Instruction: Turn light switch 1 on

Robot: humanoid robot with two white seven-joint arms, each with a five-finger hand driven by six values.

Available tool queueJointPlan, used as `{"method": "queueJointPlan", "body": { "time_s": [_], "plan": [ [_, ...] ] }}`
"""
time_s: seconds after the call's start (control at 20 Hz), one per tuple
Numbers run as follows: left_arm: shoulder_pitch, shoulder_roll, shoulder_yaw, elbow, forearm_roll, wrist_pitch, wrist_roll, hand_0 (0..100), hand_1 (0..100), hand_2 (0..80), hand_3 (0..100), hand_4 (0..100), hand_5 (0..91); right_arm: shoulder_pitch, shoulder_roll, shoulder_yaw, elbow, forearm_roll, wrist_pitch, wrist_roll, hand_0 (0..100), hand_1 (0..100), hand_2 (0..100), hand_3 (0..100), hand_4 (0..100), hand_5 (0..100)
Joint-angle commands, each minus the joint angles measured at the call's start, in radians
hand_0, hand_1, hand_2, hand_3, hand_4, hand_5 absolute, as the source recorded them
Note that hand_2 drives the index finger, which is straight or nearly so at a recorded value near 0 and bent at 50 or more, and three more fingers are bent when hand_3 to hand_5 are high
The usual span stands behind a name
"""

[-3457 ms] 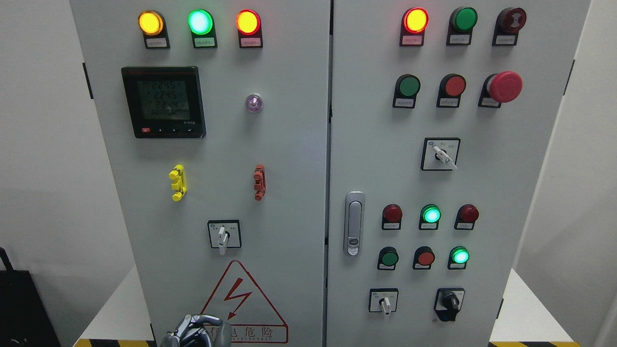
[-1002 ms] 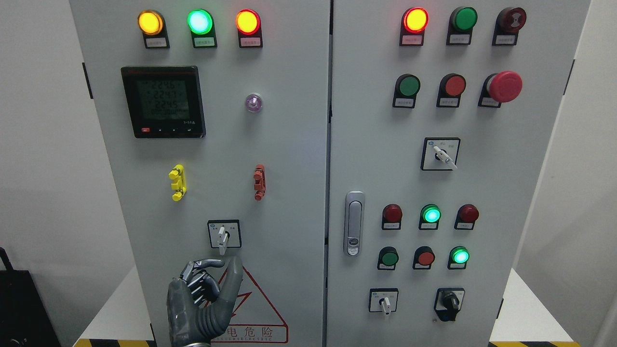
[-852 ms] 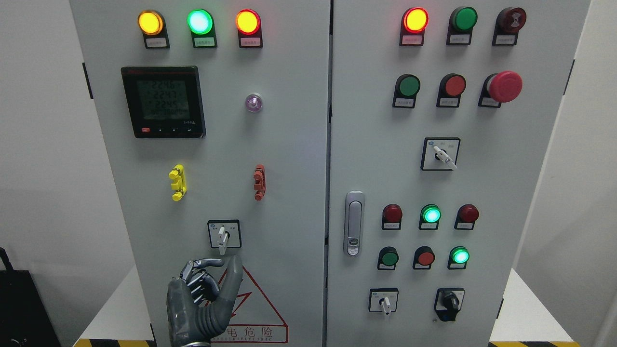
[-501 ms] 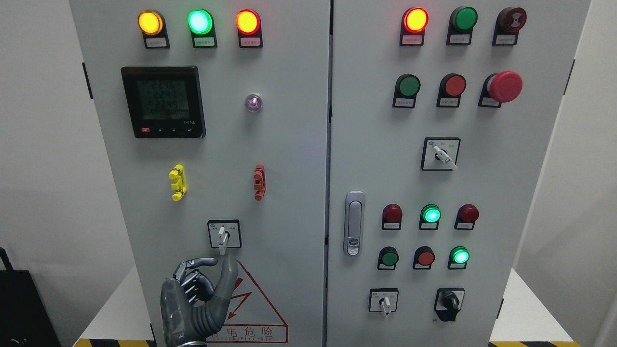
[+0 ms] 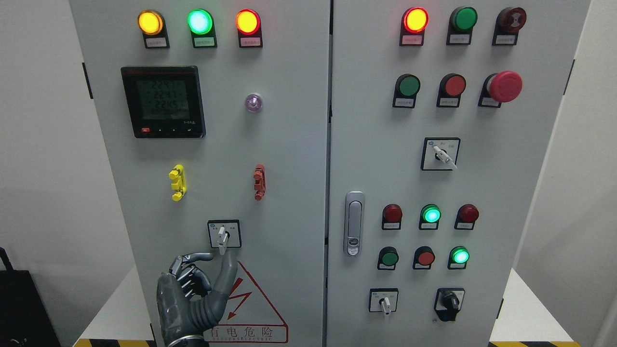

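Now the left hand (image 5: 193,301) rises from the bottom edge in front of the grey control cabinet (image 5: 289,159), just below the white-handled rotary switch (image 5: 222,236) on the left door. That switch sits in its black-framed square, handle pointing straight down, and everything else reads off it. The hand's fingers (image 5: 193,260) are curled over, the forefinger hooked toward the thumb, while the thumb stands upright with its tip right at the handle's lower end; I cannot tell whether they touch. Nothing is pinched between them. Behind the hand, directly under the switch, is the red triangular warning sign (image 5: 250,303) with its lightning bolt. Up and left of the switch is a yellow clip (image 5: 177,182), up and right a red clip (image 5: 259,182), and higher still the dark digital meter (image 5: 163,101). Far to the right of the switch, on the other door, is the silver door latch (image 5: 354,223).
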Motion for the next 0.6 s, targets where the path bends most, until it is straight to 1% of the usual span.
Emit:
{"method": "queueJointPlan", "body": {
  "time_s": [0.0, 0.55],
  "plan": [
    [-0.025, -0.006, 0.006, 0.002, 0.000, 0.021, 0.000, 6, 62, 52.5, 100, 100, 87.3, 0.000, -0.001, 0.001, 0.000, 0.000, 0.000, 0.000, 0, 0, 0, 0, 0, 0],
    [-0.036, -0.009, 0.002, 0.002, 0.003, 0.041, 0.000, 9, 62, 53.4, 100, 100, 87.4, 0.000, 0.000, -0.001, 0.000, 0.000, 0.000, 0.000, 0, 0, 0, 0, 0, 0]
  ]
}}
